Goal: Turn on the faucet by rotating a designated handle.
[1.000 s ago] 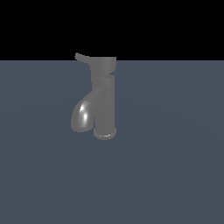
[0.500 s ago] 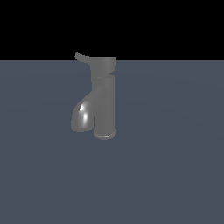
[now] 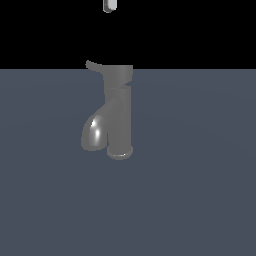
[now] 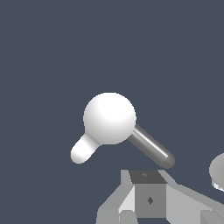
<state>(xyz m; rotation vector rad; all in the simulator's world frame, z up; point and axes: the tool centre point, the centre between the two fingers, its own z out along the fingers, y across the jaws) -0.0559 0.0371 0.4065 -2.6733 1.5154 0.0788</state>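
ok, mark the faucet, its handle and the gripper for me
faucet [image 3: 120, 117]: exterior view, mid upright cylinder.
handle [image 3: 94, 66]: exterior view, thin lever near its tip, exterior view's left of the top cap.
gripper [image 3: 110, 5]: exterior view, pale fingertip at the top edge, above the faucet.

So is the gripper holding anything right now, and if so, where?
Nothing is held. The gripper hangs well above the faucet, clear of its handle; only its tip shows in the exterior view.

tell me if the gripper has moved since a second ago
Yes. The gripper now pokes in at the exterior view's top edge, above the faucet and its handle; earlier it was out of view.
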